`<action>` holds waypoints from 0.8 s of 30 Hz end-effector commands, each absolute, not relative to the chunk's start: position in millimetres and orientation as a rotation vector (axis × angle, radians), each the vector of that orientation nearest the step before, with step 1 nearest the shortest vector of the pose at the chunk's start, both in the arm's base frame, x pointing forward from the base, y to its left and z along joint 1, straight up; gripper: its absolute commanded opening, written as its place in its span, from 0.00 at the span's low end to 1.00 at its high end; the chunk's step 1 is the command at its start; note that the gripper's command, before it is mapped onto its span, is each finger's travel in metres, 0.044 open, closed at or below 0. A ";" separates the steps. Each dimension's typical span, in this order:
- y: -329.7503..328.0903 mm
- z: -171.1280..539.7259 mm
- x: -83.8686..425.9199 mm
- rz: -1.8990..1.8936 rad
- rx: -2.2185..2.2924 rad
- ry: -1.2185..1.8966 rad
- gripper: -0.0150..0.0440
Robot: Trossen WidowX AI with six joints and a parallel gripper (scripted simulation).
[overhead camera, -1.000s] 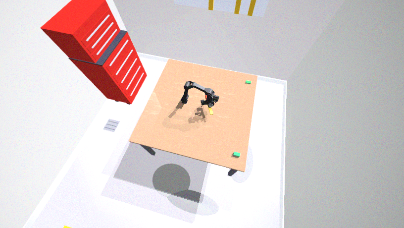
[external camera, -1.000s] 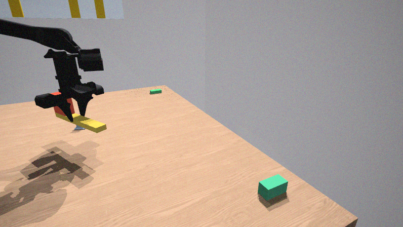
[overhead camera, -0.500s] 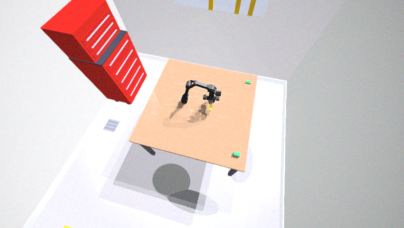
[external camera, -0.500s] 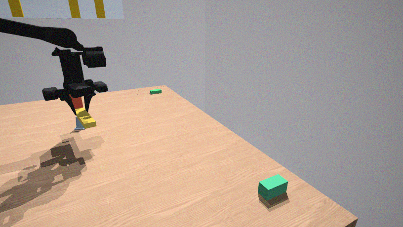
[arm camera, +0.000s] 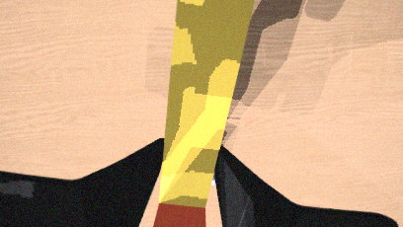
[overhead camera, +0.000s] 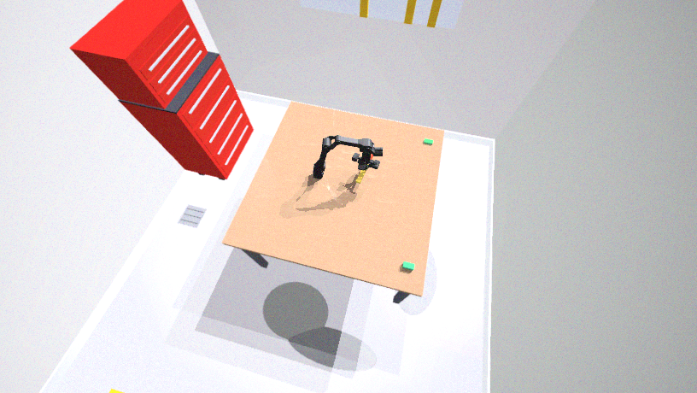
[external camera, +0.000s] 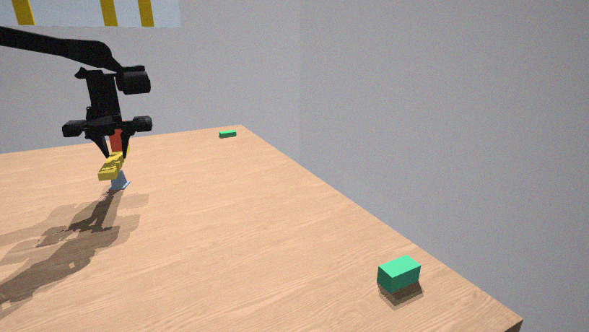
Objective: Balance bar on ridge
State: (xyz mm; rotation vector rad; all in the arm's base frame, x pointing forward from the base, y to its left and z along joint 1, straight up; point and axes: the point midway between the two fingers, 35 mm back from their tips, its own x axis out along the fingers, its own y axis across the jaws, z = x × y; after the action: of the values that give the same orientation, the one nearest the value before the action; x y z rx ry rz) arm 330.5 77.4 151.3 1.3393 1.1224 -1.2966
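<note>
In the top view, the gripper [overhead camera: 363, 167] [external camera: 116, 156] [arm camera: 191, 148] is above the middle part of the wooden table [overhead camera: 312, 224] [external camera: 247, 231] [arm camera: 74, 89], and the yellow bar [overhead camera: 360, 176] [external camera: 110, 165] [arm camera: 204, 74] comes out below it, toward the near side. Two green blocks lie well apart from it, one [overhead camera: 428, 141] [external camera: 227, 133] at the far right and one [overhead camera: 408, 266] [external camera: 398, 273] at the near right; probably they have no part in this work. In the exterior view, the claw is clamped on the bar, which is in the air over the blue ridge [external camera: 119, 180]; whether the two touch, one cannot tell. The red block [external camera: 116, 141] [arm camera: 180, 216] sits upon the far part of the bar, so the weight is likely heavier there, and this may be why the grip is near the block and not at the middle of the length. In the wrist view, one finger is at each long side of the bar, close before the red block, presumably so that the balance point can come down on the ridge. Opening should wait until the bar is supported and level.
</note>
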 end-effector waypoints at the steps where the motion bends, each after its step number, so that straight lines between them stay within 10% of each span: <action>1: 92.8 153.3 326.7 -1.353 1.405 1.074 0.25; 24: 120.6 136.4 309.2 -1.455 1.510 0.997 0.25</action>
State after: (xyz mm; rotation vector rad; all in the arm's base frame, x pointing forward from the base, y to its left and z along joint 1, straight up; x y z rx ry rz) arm 310.0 120.1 142.0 1.5069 0.9989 -1.4502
